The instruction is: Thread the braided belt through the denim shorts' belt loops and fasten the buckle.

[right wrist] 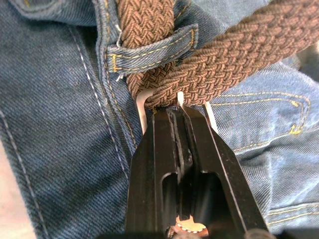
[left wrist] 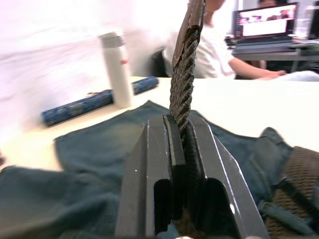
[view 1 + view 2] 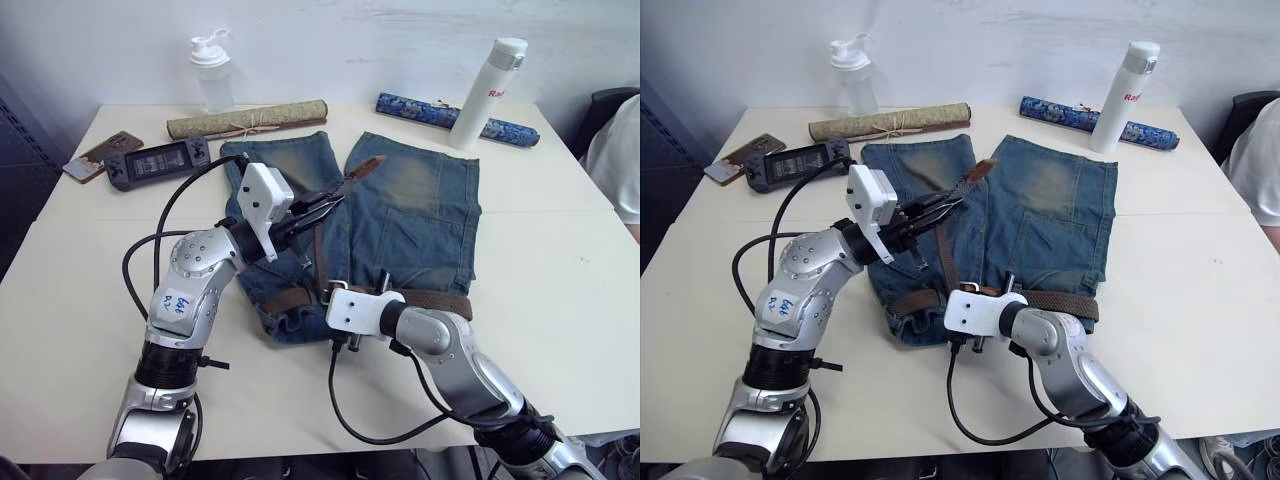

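The denim shorts [image 3: 410,210] lie flat mid-table, waistband toward me. The braided belt [image 3: 432,300] runs along the waistband and passes under a belt loop [image 1: 149,52]. My right gripper [image 1: 177,112] is shut on the silver buckle [image 1: 142,107] at the waistband's middle, seen from above at the buckle [image 3: 336,287]. The belt's free end rises from there over the left leg. My left gripper [image 3: 318,208] is shut on that strap, held above the shorts, and the brown leather tip [image 3: 368,167] sticks out past its fingers. In the left wrist view the strap [image 2: 182,84] stands between the closed fingers.
Along the back edge stand a clear shaker bottle [image 3: 211,68], a rolled tan mat [image 3: 248,119], a blue rolled item [image 3: 440,112] and a white bottle [image 3: 487,92]. A handheld console [image 3: 158,160] and a phone [image 3: 100,155] lie at back left. A person [image 3: 618,150] sits at the right.
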Motion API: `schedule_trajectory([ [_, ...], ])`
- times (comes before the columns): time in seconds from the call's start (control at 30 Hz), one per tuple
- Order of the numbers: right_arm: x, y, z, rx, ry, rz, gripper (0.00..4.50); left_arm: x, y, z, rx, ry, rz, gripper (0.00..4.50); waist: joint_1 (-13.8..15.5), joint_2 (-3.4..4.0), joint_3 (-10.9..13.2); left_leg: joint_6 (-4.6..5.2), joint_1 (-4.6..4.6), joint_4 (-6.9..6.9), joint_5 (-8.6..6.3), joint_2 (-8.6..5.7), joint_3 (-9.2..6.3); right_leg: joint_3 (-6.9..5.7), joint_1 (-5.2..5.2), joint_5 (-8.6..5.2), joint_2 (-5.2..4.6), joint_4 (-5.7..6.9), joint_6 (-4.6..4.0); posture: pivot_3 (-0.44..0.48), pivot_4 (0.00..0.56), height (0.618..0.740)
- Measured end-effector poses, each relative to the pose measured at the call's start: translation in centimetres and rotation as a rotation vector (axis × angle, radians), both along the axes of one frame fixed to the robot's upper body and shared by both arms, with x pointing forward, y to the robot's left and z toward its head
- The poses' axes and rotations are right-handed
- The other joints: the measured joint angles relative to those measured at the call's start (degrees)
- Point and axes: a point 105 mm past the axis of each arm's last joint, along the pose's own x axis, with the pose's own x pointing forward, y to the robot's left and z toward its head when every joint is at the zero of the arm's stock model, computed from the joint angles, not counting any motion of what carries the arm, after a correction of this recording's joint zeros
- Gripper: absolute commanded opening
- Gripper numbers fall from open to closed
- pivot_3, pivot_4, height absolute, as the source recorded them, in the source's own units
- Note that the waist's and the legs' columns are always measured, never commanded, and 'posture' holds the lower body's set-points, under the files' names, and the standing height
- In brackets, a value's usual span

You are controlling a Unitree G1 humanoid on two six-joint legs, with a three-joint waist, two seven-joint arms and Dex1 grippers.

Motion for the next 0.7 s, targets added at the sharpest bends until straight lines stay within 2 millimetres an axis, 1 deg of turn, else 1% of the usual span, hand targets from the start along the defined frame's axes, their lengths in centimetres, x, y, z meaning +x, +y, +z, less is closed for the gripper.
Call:
schedule_trajectory([
  [0.07, -0.1, -0.2, 0.0, 0.001, 0.008, -0.007, 0.08, 0.1, 0.3, -0.2, -0.005, 0.004, 0.010, 0.00, 0.19, 0.00, 0.00, 0.00, 0.00, 0.00, 0.00, -0.01, 0.00, 0.00, 0.00, 0.00, -0.02, 0.00, 0.00, 0.000, 0.150, 0.717],
  [0.3, -1.2, -2.1, 0.5, 0.019, 0.014, -0.049, 0.08, 0.6, 2.3, -2.2, 0.011, 0.060, 0.088, 0.00, 1.84, 0.00, 0.00, 0.16, -0.18, 0.05, -0.06, -0.17, -0.03, -0.04, -0.04, 0.01, -0.07, -0.12, 0.02, 0.000, 0.150, 0.717],
  [0.37, -1.2, -2.3, 0.5, 0.036, 0.014, -0.065, 0.08, 0.5, 2.5, -2.5, 0.015, 0.066, 0.094, 0.00, 2.09, 0.01, 0.01, 0.17, -0.19, 0.05, -0.07, -0.18, -0.03, -0.04, -0.05, 0.02, -0.08, -0.12, 0.03, 0.000, 0.150, 0.717],
  [0.53, -0.9, -2.7, 0.9, 0.062, -0.002, -0.094, 0.08, 0.5, 2.5, -2.5, 0.014, 0.061, 0.096, 0.00, 2.04, 0.06, 0.03, 0.17, -0.22, 0.01, -0.07, -0.17, -0.02, -0.03, -0.13, 0.02, -0.07, -0.09, 0.03, 0.000, 0.150, 0.717],
  [0.7, -0.7, -2.4, 1.2, 0.096, -0.010, -0.102, 0.08, 0.5, 2.5, -2.4, 0.012, 0.055, 0.098, 0.00, 1.99, 0.09, 0.05, 0.16, -0.26, 0.00, -0.06, -0.16, -0.01, -0.04, -0.18, 0.02, -0.03, -0.09, 0.03, 0.000, 0.150, 0.717],
])
